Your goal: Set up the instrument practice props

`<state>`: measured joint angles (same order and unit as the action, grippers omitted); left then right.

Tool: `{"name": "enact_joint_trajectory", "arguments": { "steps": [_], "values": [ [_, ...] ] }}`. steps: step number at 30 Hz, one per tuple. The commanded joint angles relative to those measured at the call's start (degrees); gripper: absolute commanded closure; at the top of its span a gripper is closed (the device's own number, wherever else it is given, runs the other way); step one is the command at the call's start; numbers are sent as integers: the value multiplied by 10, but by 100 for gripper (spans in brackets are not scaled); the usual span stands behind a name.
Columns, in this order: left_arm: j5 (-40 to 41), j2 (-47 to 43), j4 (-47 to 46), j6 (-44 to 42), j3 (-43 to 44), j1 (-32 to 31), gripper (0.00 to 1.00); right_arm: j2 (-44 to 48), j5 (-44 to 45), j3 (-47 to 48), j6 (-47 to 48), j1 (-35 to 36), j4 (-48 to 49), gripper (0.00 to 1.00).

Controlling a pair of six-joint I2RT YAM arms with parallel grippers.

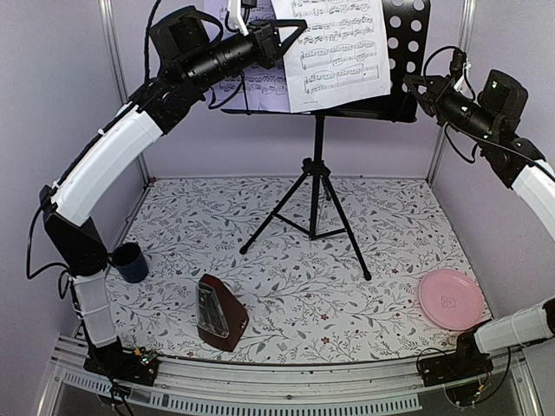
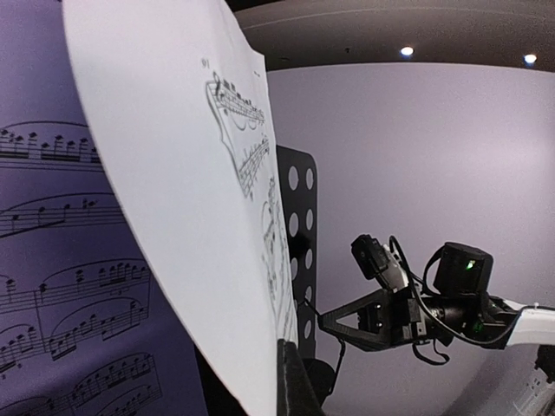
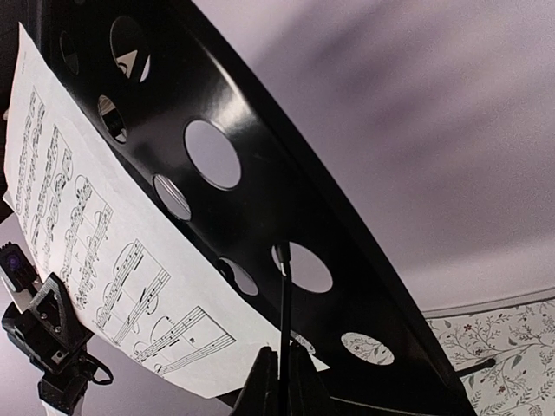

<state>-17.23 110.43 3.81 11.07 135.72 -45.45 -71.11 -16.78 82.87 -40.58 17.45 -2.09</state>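
Observation:
The black tripod music stand point(image 1: 317, 186) stands at the back centre, its perforated desk point(image 1: 408, 35) up high. One white music sheet point(image 1: 340, 52) leans on the desk. My left gripper point(image 1: 290, 36) is shut on its left edge; in the left wrist view the sheet point(image 2: 173, 191) runs into the gripper point(image 2: 282, 381), with one finger hidden behind it. A second sheet point(image 1: 260, 84) rests shaded behind my left arm and also shows in the left wrist view point(image 2: 52, 286). My right gripper point(image 1: 414, 85) is shut on the stand's thin black wire point(image 3: 284, 295). The dark-red metronome point(image 1: 220, 312) stands upright at the front left.
A dark blue mug point(image 1: 130, 262) stands at the left edge beside my left arm. A pink plate point(image 1: 451, 299) lies at the front right. The tripod legs point(image 1: 347, 230) spread over the floral mat. Purple walls close in the back and sides.

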Motion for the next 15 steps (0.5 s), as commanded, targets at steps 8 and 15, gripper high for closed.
{"name": "enact_joint_trajectory", "arguments": {
  "steps": [8, 15],
  "values": [
    [9, 12, -17, -2, -3, 7, 100, 26, -9, -49, -35, 1, 28, 100],
    [8, 17, -20, 1, 1, 8, 100, 31, -17, -71, -14, 13, 63, 100]
  ]
}}
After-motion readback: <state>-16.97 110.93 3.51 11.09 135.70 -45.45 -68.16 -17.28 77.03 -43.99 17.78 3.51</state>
